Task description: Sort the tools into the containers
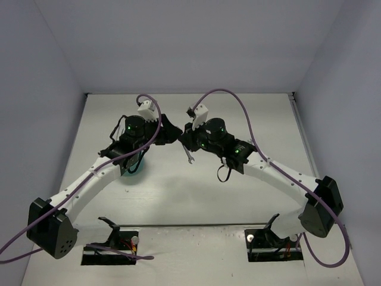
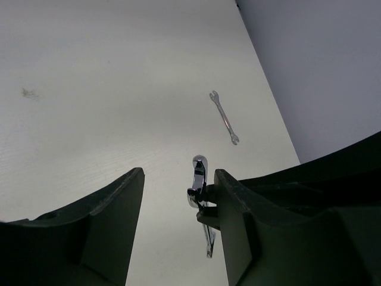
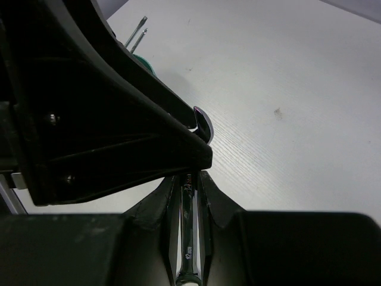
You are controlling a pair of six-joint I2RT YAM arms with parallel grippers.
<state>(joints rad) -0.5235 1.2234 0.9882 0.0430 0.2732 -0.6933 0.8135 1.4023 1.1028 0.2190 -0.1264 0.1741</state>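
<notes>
In the right wrist view, bottom centre, my right gripper [image 3: 189, 182] pinches a silver wrench [image 3: 187, 238]. I read "12" on its shank. In the left wrist view, my left gripper [image 2: 178, 173] stands half spread around it, and the wrench is closer to the finger at frame right. Beyond, right of centre, a second wrench [image 2: 224, 117] lies on the table [image 2: 89, 89].

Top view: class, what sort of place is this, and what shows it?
Likely a robotics lab test cell: left arm and right arm bolted to a white table, boxed in by plain walls.
</notes>
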